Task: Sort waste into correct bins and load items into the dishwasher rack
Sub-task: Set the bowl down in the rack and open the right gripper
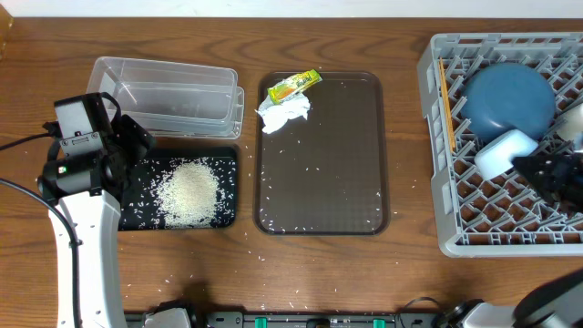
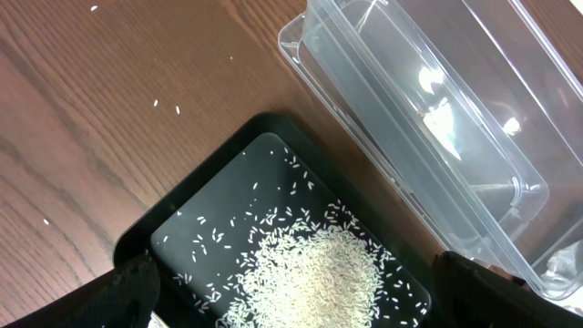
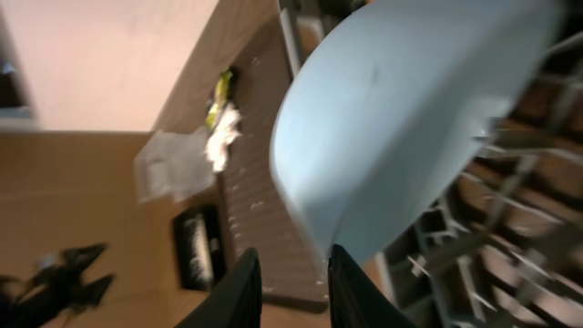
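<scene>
Right gripper [image 3: 291, 287] at small white bowl [image 3: 410, 118], blurred, grip unclear | left gripper [image 2: 314, 296] wide, fingertips cropped

Setting: robot-manipulation lab bench, laid out as a dish-clearing station.

Evidence:
- wood-grain brown tabletop [image 1: 364, 273] set against a plain pale wall [image 1: 273, 14]
- white-and-black jointed robot arm [image 1: 86, 237] standing at the left side, thin black cables [image 1: 23, 142] running off the table edge behind it
- second, dark robot arm [image 1: 556, 173] reaching in from the right
- black mounting rail with green fittings [image 1: 301, 321] along the near edge
- canteen-type ware set out in a row: large square grey plastic crate with a lattice grid of pegs [image 1: 492, 244]; brown rectangular serving tray [image 1: 319, 164]; shallow black rectangular tray [image 1: 233, 191]; clear plastic rectangular tub [image 1: 164, 96]
- three viewpoints, one fixed overhead and one on each wrist
</scene>
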Robot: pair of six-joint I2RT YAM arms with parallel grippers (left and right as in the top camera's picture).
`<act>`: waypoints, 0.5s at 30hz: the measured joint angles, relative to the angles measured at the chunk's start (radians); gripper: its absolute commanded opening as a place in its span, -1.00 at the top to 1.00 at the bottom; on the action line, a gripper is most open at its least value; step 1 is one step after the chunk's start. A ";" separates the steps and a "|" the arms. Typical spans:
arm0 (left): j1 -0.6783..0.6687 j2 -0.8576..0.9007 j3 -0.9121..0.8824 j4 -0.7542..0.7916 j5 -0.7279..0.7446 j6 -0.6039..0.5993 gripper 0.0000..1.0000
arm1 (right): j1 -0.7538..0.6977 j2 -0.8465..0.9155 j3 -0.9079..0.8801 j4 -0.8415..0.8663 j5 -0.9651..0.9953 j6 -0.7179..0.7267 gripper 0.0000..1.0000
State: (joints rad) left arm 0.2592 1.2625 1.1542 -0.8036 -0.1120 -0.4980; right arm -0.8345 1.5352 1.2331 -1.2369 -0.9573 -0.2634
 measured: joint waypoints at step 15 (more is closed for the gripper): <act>0.000 0.000 0.000 0.000 0.000 0.000 -0.96 | -0.017 -0.291 0.001 0.083 0.291 0.277 0.07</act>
State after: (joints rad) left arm 0.2592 1.2625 1.1542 -0.8040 -0.1123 -0.4980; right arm -0.8516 1.2442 1.2343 -1.1538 -0.6666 0.0139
